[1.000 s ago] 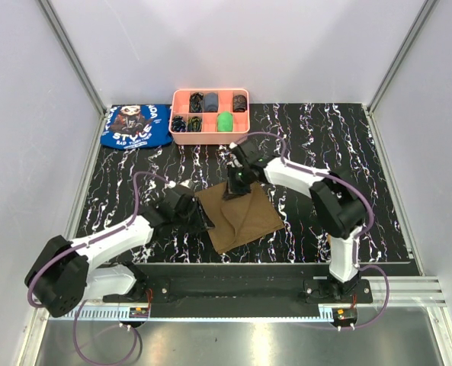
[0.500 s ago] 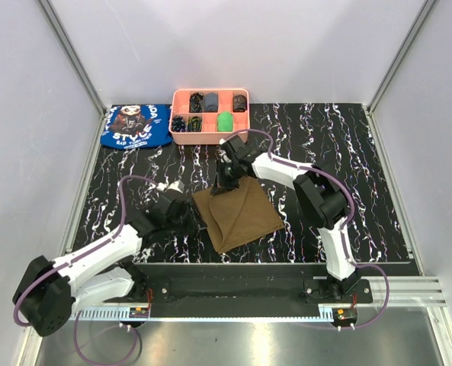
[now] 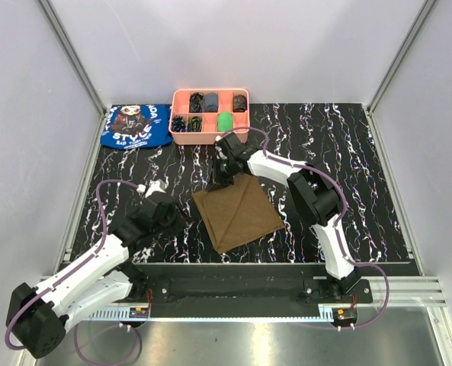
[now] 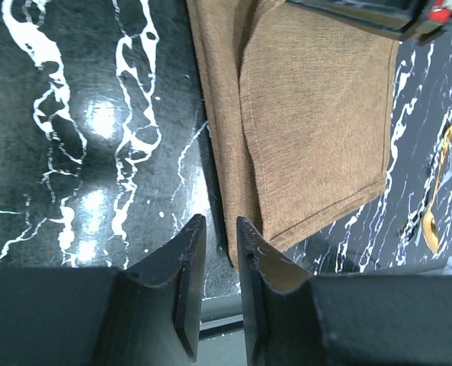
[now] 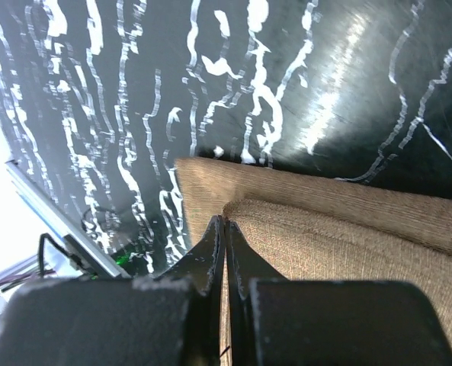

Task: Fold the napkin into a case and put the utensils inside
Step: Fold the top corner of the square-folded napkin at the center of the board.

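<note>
The olive-brown napkin point(image 3: 237, 213) lies folded on the black marbled table, with a diagonal crease across it. My right gripper point(image 3: 220, 177) is at its far left corner, shut on the upper layer's corner point(image 5: 233, 210). My left gripper point(image 3: 174, 216) is left of the napkin, low over the table, with its jaws a little apart and nothing between them point(image 4: 219, 221). The napkin's edge point(image 4: 309, 114) lies just beyond its fingertips. A gold spoon point(image 4: 437, 198) lies on the table past the napkin. It does not show in the top view. The fork-like piece is out of view.
A pink compartment tray point(image 3: 210, 139) with dark and green small items stands at the back centre. A blue cloth with lettering point(image 3: 136, 126) lies at the back left. The right arm reaches over the napkin's far right side.
My right gripper has carried the napkin's corner to the left and farther back, and the fold lies flatter. My left gripper has moved away from the napkin's left edge and drawn back to the left.
</note>
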Available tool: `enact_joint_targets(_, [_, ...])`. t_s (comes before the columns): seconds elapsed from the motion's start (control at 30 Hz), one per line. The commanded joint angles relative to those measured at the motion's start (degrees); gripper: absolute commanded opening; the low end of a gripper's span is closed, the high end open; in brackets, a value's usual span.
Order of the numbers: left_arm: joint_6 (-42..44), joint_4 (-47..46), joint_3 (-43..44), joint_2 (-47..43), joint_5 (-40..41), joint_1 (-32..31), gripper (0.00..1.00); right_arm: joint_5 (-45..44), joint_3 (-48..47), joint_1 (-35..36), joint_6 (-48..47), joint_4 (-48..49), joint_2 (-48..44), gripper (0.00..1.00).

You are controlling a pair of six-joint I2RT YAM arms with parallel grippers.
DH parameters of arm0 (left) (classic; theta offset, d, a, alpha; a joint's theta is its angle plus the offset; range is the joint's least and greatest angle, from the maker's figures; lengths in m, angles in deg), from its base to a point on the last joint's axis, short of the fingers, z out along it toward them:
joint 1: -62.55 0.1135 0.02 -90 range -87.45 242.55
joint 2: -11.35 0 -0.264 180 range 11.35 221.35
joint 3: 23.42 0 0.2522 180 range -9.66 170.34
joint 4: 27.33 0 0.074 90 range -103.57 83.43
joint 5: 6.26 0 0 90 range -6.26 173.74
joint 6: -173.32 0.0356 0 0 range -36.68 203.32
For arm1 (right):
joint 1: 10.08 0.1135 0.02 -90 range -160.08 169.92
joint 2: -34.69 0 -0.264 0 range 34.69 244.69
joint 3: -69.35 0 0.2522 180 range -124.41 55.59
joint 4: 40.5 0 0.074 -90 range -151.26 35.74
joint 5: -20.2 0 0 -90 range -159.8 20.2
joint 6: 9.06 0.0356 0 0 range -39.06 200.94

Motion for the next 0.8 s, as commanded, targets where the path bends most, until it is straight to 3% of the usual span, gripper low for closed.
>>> enact_joint_targets(0.0, [-0.01, 0.62, 0.06, -1.06, 2.19, 0.72, 0.26, 2.7, -3.85, 0.9, 0.66, 1.35, 1.36, 0.01])
enact_joint_targets(0.57, [1.57, -7.55, 0.94, 6.06, -5.1, 0.9, 0.25, 4.03, -5.87, 1.6, 0.31, 1.35, 4.09, 0.06])
enact_joint_targets(0.77, [2.71, -11.77, 3.21, 10.62, -8.52, 0.9, 0.25, 4.2, -6.31, 1.69, 0.31, 1.26, 4.97, 0.13])
